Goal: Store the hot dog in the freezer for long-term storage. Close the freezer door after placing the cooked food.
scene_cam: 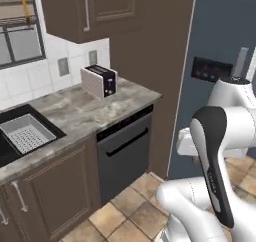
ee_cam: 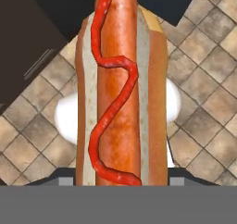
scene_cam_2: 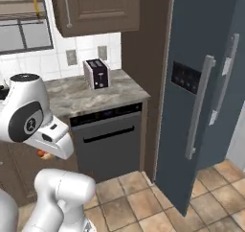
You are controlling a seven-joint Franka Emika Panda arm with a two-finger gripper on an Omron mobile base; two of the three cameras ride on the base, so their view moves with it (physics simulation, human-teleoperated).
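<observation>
1. Hot dog [ee_cam: 121, 93] stands lengthwise in our jaws, clamped at its lower end (fingertips hidden behind the bun), carried above the tiled floor [ee_cam: 203, 102].
2. We judge the freezer door [scene_cam_2: 201, 87], ajar on the right, needs widening before placing.

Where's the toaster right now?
The toaster stands on the marble counter against the tiled wall, above the dishwasher, left of the freezer door.
</observation>
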